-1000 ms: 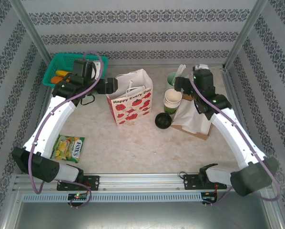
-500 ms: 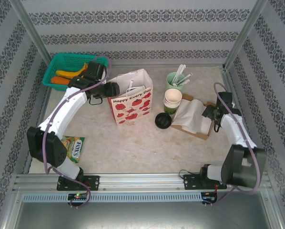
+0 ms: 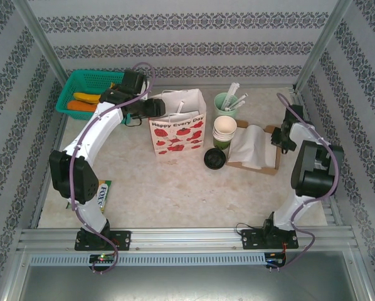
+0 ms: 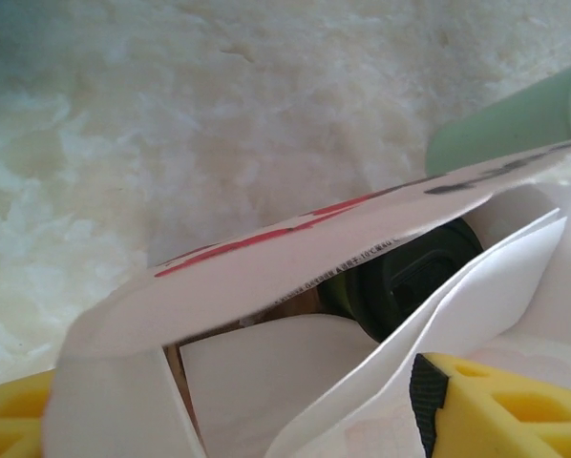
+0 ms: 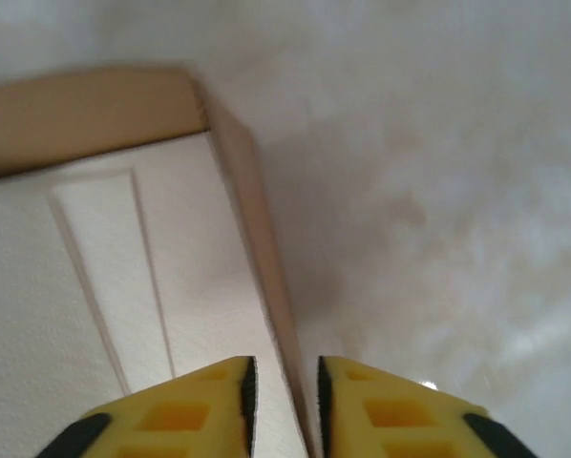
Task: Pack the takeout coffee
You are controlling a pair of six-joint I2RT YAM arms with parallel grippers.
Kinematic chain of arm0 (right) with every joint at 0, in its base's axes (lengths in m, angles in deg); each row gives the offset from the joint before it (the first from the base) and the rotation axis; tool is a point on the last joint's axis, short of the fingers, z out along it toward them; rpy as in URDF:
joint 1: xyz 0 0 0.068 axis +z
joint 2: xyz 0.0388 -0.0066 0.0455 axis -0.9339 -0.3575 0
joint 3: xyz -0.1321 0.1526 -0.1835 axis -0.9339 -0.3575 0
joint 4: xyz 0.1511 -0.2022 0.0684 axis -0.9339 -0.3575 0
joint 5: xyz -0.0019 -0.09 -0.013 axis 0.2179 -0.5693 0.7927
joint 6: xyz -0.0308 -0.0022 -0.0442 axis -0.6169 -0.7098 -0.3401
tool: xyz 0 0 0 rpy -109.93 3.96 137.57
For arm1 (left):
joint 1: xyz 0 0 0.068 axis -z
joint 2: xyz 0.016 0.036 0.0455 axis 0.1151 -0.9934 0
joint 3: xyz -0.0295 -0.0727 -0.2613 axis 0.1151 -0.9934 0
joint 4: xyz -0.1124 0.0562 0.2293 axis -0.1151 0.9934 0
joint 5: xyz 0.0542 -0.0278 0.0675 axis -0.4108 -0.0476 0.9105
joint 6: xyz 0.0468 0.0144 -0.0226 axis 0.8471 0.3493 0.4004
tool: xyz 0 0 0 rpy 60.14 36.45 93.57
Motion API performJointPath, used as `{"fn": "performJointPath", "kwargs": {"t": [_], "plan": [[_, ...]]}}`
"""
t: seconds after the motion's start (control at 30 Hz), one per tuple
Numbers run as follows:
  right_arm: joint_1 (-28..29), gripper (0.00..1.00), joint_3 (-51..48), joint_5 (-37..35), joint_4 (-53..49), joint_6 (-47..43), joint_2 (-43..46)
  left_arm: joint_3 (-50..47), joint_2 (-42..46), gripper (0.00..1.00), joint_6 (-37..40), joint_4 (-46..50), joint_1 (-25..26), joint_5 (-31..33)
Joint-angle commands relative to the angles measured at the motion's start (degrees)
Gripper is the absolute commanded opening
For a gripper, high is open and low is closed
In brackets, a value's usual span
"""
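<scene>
The takeout coffee (image 3: 214, 158), a dark-green cup with a black lid, stands inside the poppy-print paper bag (image 3: 178, 133). My left gripper (image 3: 151, 111) is at the bag's top left rim. In the left wrist view that gripper (image 4: 236, 386) is open, its yellow fingers (image 4: 500, 401) wide apart with the bag's white paper (image 4: 266, 367) between them. The black lid (image 4: 410, 277) shows past the folds. My right gripper (image 3: 279, 135) is at the right edge of the brown cardboard tray (image 3: 273, 168). In the right wrist view this gripper (image 5: 284, 372) is narrowed onto the tray's wall (image 5: 252, 219).
A stack of lidless cups (image 3: 225, 130) and a mint cup of white utensils (image 3: 227, 101) stand right of the bag. White napkins (image 3: 250, 145) lie on the tray. A green basket (image 3: 79, 80) with fruit is at the back left. A candy packet (image 3: 103, 194) lies by the left arm.
The left gripper moved right along the bag's rim, and the bag shifted right with its mouth wider. The right arm folded back to the tray's right edge and its jaws closed down.
</scene>
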Motion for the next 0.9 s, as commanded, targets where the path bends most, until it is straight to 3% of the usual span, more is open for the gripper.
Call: {"fn": "performJointPath", "kwargs": {"t": [0.0, 0.27, 0.37, 0.47, 0.53, 0.67, 0.77, 0.8, 0.87], "plan": [[-0.48, 0.22, 6.56, 2.72, -0.44, -5.3, -4.46, 1.14, 1.01, 0.77, 1.08, 0.45, 0.35, -1.7], [-0.52, 0.22, 19.46, 6.31, -2.7, -7.85, -11.69, -4.67, 9.97, 0.93, 1.97, -1.75, -0.96, 1.02], [-0.52, 0.34, 17.8, 4.33, -0.98, -5.0, -7.91, -8.99, 15.37, 0.98, 2.93, -3.13, -1.73, 6.69], [-0.52, 0.51, 10.76, 1.77, 4.28, -1.14, -0.2, -16.64, 21.76, 0.99, 3.34, -7.26, -2.57, 20.13], [-0.52, 0.64, 4.99, 0.78, 8.15, 0.39, 5.67, -23.14, 26.0, 0.99, 2.6, -11.95, -3.86, 32.91], [-0.09, 0.77, -5.74, 0.74, 14.74, 1.16, 15.19, -36.7, 31.86, 0.99, 0.15, -22.44, -7.98, 50.03], [0.94, 0.82, -14.35, -1.19, 21.6, 1.89, 22.0, -47.07, 34.17, 0.99, 0.76, -32.89, -12.48, 47.98], [1.21, 0.95, -17.06, -1.25, 23.68, 2.4, 23.95, -50.61, 34.48, 0.99, 2.19, -37.34, -13.75, 45.26], [1.94, 0.98, -21.84, -0.86, 26.74, 3.33, 27.07, -56.2, 34.11, 0.99, 4.94, -44.51, -14.77, 42.06]]}}
